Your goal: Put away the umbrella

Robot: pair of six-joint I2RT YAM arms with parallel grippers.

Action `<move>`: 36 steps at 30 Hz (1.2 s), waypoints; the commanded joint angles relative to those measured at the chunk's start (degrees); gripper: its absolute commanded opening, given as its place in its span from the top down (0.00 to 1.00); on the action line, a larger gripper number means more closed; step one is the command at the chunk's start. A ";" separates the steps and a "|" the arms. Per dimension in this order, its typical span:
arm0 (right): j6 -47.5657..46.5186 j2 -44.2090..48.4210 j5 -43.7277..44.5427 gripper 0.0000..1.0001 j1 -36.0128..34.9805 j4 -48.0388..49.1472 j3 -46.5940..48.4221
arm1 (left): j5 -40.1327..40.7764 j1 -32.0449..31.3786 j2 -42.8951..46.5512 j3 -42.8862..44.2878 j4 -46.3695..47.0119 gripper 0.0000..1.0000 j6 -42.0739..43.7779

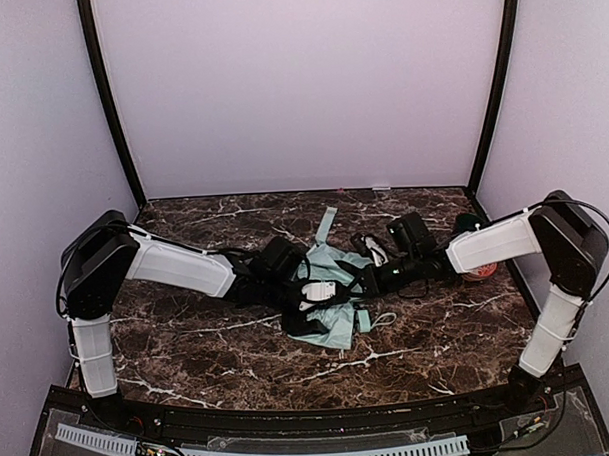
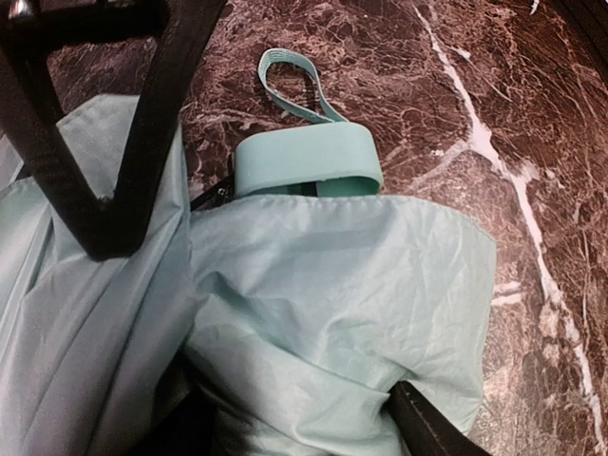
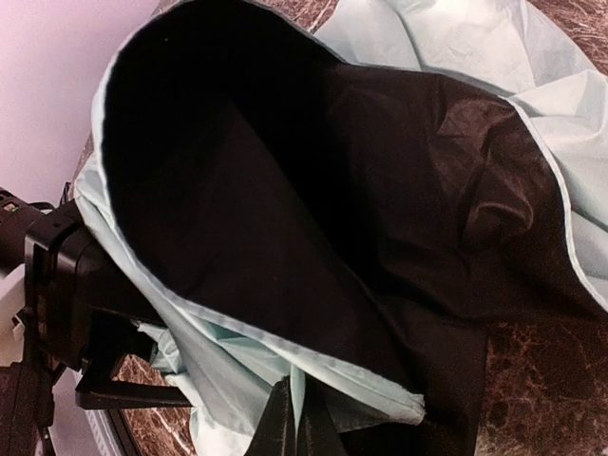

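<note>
The umbrella (image 1: 332, 292) lies half folded in the middle of the table, its pale mint canopy loose. In the left wrist view its short mint handle (image 2: 304, 166) and thin wrist cord (image 2: 290, 81) rest on the marble. My left gripper (image 2: 294, 408) straddles a thick bundle of canopy, and one finger (image 2: 427, 427) presses into the fabric. The other finger is hidden under the cloth. My right gripper (image 3: 306, 399) is shut on a thin mint hem, and the canopy's black underside (image 3: 285, 171) billows above it. From above, the left gripper (image 1: 309, 296) and right gripper (image 1: 361, 281) sit close together on the umbrella.
An orange-and-white bowl (image 1: 479, 272) and a dark green cup (image 1: 467, 222) stand behind the right arm at the table's right edge. The dark marble table (image 1: 218, 341) is walled in by pale panels.
</note>
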State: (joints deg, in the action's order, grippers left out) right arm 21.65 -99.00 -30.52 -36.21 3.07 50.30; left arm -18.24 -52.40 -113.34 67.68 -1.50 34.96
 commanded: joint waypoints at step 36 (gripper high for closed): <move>-4.09 14.34 16.47 0.42 4.69 -19.31 4.22 | -12.36 10.01 16.31 -4.18 10.59 0.28 -21.21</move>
State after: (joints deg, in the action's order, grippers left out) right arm 16.60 -85.86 -24.34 -33.78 -9.65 56.40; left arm -25.43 -45.43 -99.83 63.26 4.89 19.94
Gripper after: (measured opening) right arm 0.569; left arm 0.712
